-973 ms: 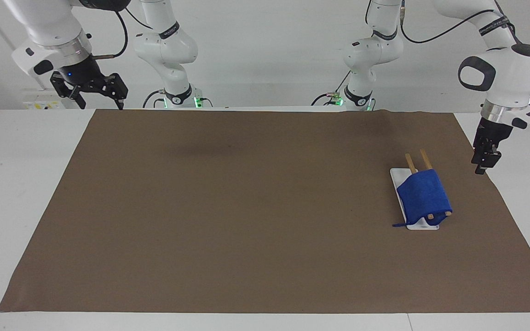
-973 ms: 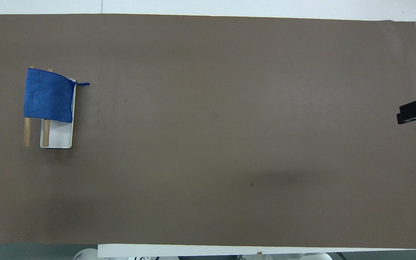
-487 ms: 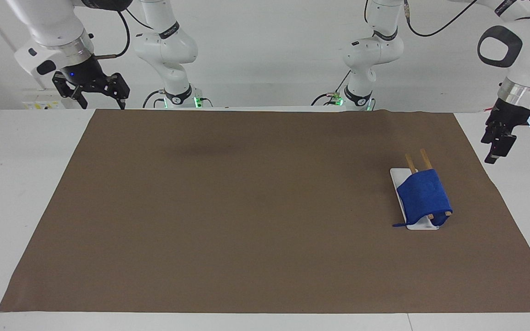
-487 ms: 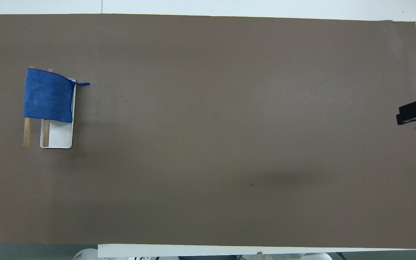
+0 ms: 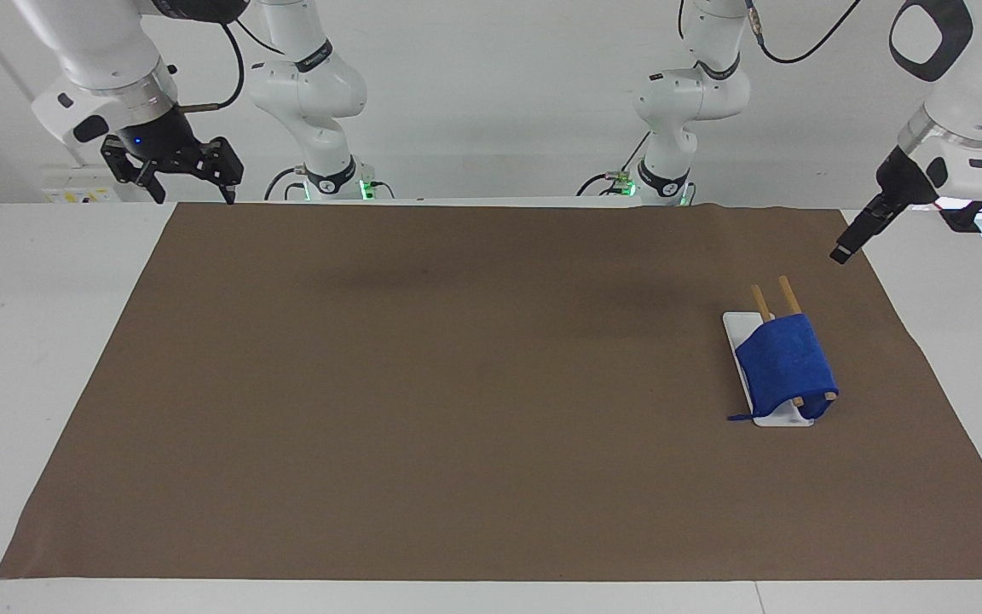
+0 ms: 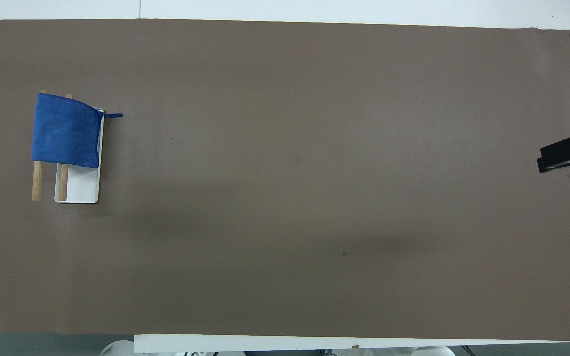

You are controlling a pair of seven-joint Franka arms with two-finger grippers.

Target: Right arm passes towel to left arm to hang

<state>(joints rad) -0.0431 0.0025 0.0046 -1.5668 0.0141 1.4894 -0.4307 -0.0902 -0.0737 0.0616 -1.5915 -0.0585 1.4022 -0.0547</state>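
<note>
Draping the rack [image 5: 765,375], the towel [image 5: 785,367] sits near the mat's [image 5: 457,409] left-arm edge; left gripper [image 5: 842,252] and right gripper [image 5: 188,175] hang open, empty.

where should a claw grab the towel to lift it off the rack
Probably the fold on top of the towel, where it drapes over the two wooden bars of the rack. Come straight down from above, fingers pinching across the fold between the bars. The cloth hangs down both sides, so an upward lift should clear it.
</note>
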